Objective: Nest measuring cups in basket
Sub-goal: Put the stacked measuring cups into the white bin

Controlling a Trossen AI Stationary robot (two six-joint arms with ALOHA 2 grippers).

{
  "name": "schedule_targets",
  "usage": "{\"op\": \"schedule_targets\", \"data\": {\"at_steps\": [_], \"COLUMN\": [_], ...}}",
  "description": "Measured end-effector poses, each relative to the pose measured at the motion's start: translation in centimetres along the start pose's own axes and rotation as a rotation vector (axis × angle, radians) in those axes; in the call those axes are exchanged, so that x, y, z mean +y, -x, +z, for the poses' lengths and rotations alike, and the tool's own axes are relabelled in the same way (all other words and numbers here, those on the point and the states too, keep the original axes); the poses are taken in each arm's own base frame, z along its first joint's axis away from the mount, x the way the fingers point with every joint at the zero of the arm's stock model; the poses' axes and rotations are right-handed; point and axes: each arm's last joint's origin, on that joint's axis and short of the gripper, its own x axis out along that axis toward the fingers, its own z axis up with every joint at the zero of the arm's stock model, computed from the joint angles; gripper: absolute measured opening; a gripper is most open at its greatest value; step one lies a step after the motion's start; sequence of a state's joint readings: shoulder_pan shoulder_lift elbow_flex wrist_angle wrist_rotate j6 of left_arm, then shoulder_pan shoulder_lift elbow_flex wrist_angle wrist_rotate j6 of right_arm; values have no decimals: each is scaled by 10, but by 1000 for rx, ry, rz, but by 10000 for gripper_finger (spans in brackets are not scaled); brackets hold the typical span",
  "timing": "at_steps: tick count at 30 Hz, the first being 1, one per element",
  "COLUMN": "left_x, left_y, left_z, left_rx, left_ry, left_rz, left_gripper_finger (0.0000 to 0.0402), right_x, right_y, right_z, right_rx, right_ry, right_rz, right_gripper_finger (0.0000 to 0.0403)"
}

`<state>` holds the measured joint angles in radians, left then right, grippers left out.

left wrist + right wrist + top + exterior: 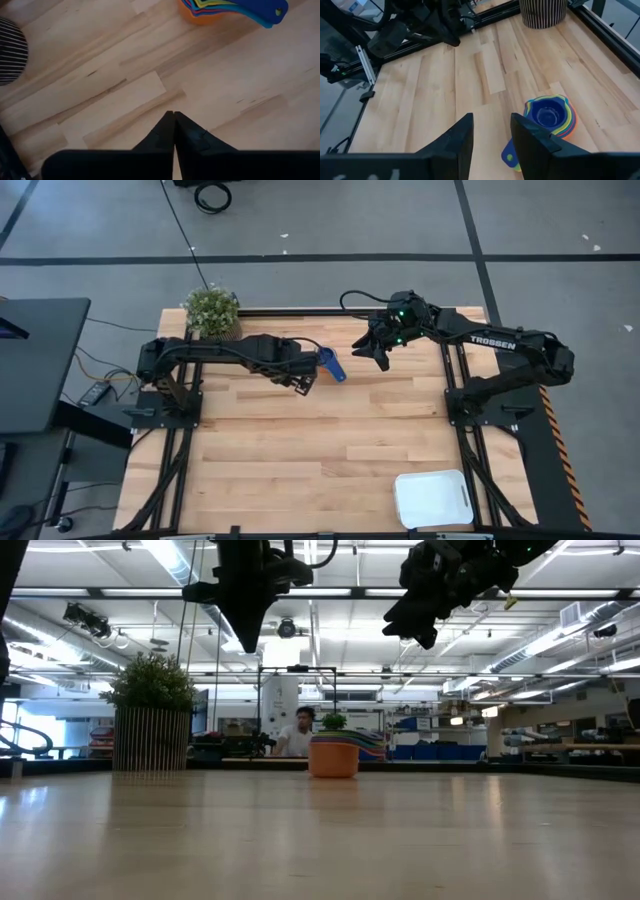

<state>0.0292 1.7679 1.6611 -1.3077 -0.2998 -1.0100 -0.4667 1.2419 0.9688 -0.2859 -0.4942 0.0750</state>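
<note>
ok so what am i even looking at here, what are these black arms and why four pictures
Two robot arms at a wooden table, seen by four cameras: one overhead, one at table height, one on each wrist. The left gripper hangs above bare wood, its fingers shut on nothing. The right gripper is open above a nested stack of coloured measuring cups, dark blue on top, standing on the table. Nothing is held. A white basket sits at the near right corner, and a potted plant at the far left edge.
</note>
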Motion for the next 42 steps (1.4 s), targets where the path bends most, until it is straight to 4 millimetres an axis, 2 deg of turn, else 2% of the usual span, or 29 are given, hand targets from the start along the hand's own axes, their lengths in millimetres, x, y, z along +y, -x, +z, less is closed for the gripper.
{"op": "schedule_targets", "data": {"at_steps": [9, 18, 27, 29, 33, 35, 42], "left_x": [1, -5, -7, -7, -7, -8, -11], "left_y": [-1, -1, -1, -1, -1, -1, -13], "left_z": [2, 10, 11, 11, 11, 12, 15], "left_rx": [70, -57, -78, -78, -80, -85, -49], "left_ry": [44, 71, 20, 18, -7, -30, -36], "left_rz": [-44, -75, -88, -88, -87, -92, -72], "left_gripper_finger": [63, 84, 75, 62, 13, 8, 75], "right_x": [0, -1, -1, -1, -1, -1, -1], "right_y": [0, 0, 0, 0, 0, 0, 0], "right_z": [0, -6, -6, -6, -6, -6, -6], "right_rx": [4, 61, 60, 60, 60, 60, 58], "right_ry": [79, 127, 125, 125, 120, 114, 117], "right_rz": [-3, -11, -10, -9, -5, -5, -5], "right_gripper_finger": [136, 136, 136, 136, 136, 136, 136]}}
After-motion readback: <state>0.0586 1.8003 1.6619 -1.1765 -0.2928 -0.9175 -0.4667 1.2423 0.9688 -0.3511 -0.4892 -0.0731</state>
